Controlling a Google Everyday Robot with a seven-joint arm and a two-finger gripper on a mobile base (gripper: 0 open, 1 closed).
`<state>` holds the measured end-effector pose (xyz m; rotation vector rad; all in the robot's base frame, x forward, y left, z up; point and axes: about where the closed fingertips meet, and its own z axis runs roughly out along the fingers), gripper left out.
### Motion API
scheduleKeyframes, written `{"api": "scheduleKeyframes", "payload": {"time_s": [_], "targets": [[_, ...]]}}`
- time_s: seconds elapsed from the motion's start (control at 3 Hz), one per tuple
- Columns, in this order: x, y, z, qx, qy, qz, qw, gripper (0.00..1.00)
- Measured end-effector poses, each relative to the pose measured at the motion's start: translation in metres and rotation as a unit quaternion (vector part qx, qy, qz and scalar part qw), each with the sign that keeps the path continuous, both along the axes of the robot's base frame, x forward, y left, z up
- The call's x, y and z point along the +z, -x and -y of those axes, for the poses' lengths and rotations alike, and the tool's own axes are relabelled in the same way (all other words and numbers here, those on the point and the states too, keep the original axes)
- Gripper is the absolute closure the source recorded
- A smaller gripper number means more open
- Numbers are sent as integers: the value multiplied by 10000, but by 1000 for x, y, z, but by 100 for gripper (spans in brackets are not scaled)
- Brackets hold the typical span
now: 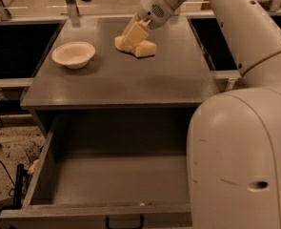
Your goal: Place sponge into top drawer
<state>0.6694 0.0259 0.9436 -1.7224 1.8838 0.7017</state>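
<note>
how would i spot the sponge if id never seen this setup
On the grey cabinet top above the open top drawer, look toward the back, right of the cream bowl. The sponge is the small pale yellow block at the tip of the tool; unlike the round bowl, it is blocky.

My white gripper [128, 42] is at the pale yellow sponge [145, 49]; left of the sponge, a cream bowl [73, 55]; top drawer [116, 180] dark grey.

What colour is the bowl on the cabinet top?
The bowl is plain cream, per the camera view. The end effector is at the sponge.
</note>
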Motion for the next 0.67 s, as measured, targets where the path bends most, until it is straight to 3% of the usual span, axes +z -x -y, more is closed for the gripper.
{"api": "scheduleKeyframes", "payload": {"time_s": [0.67], "targets": [[9, 68, 34, -99, 201, -10, 9997, 100]]}}
